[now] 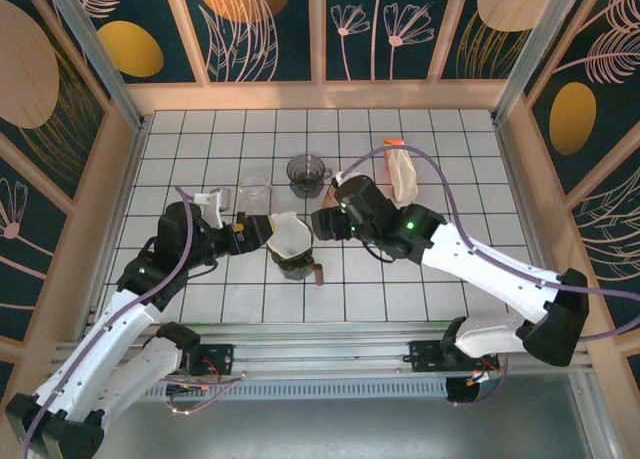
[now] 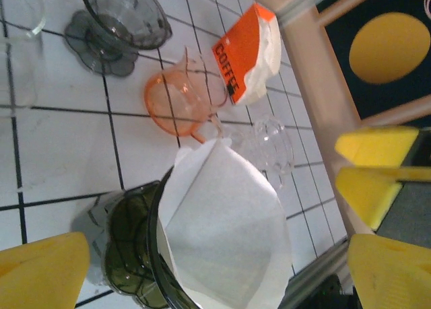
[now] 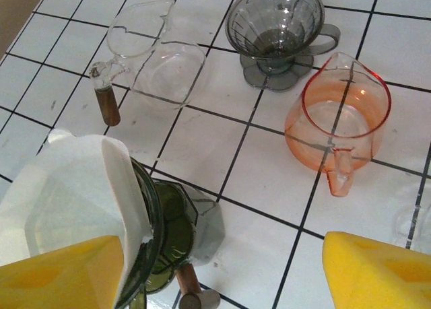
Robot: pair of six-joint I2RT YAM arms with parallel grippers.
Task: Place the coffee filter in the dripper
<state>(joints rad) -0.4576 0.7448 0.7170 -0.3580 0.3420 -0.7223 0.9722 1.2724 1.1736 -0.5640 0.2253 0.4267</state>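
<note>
Both arms bent inward to frame ctr: left gripper (image 1: 258, 234) jaws apart, just left of coffee filter (image 1: 291, 233) in dripper (image 1: 293, 267); right gripper (image 1: 322, 224) apart too.

The top external camera is looking down from high above the near edge, taking in the whole tiled table (image 1: 450, 149) from far off. The left wrist camera is sitting close over the green dripper (image 2: 128, 255), apparently facing the table's right side, though its frame is tilted and soft. The right wrist camera is looking down from close by, facing the far side. Both wrist views are sharing that dripper, the orange pitcher (image 2: 178, 104) and the grey dripper (image 2: 124, 16).
</note>
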